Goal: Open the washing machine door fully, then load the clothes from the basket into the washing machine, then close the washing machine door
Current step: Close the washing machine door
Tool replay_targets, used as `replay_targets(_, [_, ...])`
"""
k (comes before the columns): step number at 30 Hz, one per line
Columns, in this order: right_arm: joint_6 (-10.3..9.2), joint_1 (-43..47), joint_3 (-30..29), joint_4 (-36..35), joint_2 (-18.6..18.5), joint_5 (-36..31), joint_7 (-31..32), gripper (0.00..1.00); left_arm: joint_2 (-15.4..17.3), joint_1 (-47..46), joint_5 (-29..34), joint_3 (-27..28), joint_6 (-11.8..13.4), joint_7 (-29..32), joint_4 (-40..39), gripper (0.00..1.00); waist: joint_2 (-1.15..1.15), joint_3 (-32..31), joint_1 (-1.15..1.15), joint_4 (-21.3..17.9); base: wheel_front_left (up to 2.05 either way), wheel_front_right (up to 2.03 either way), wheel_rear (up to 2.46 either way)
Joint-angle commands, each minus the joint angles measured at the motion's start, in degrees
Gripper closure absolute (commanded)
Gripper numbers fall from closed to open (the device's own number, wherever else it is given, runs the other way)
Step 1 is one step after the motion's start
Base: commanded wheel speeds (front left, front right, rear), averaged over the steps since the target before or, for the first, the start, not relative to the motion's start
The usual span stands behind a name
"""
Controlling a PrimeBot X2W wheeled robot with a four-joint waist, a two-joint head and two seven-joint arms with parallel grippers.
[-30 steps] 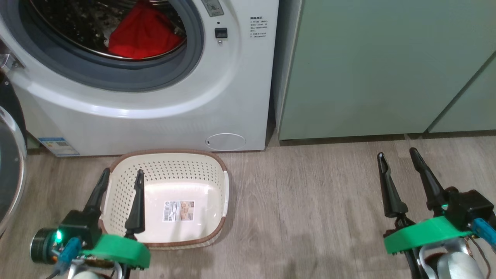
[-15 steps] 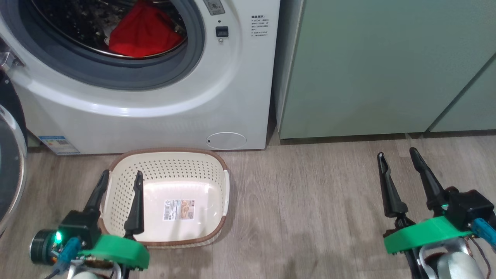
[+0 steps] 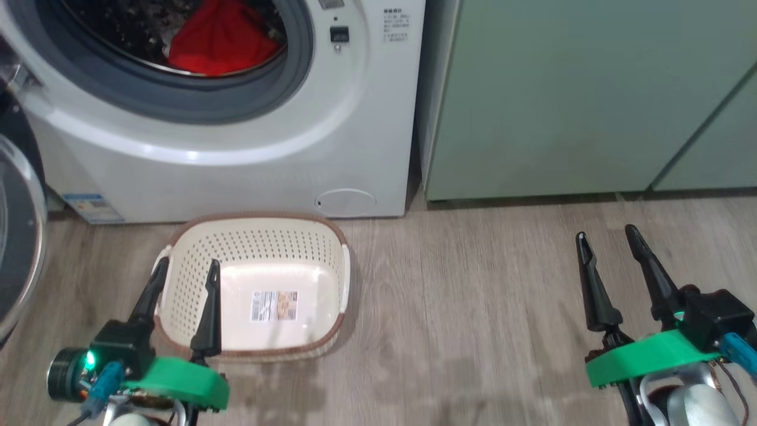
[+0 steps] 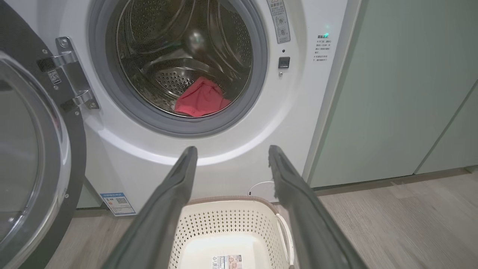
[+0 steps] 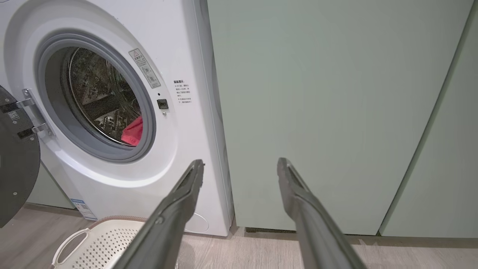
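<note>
- Large white front-loading washing machine: at 11 o'clock in the head view, standing on the floor, with its grey-rimmed steel drum exposed.
- Large round door with a glossy black rim and clear domed glass: at 9 o'clock in the left wrist view, swung wide open and hanging from a metal hinge on the machine's left side.
- Bright red soft fabric garment: inside the drum, lying crumpled on its lower part, toward 5 o'clock of the opening.
- Small cream rectangular perforated plastic basket with a brown woven-look rim: at 7 o'clock in the head view, on the floor just in front of the machine. Its bottom is bare around a printed label.
- Round flap and blue sticker: low on the machine's front, at 5 and 7 o'clock of the drum opening.
- Pale green flat-fronted cabinets: at 1 o'clock, beside the machine.
- Grey wood-grain floor: across the lower half.
- Left end effector, two long dark fingers on a green mount: at 7 o'clock, fingers spread wide and holding nothing, over the basket's near left corner. Whether it touches the basket cannot be told.
- Right end effector, same build: at 4 o'clock, fingers spread wide and holding nothing, above bare floor and well apart from the basket.
</note>
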Motion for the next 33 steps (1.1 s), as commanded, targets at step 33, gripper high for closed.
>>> replay_targets(33, [0.00, -0.9, 0.5, -1.3, -0.3, 0.7, -0.6, 0.00, -0.5, -2.1, 1.2, 3.1, -1.1, -0.5, -2.1, 0.00, 0.00, -0.2, -0.01, 1.0, -0.71, 0.71, 0.00])
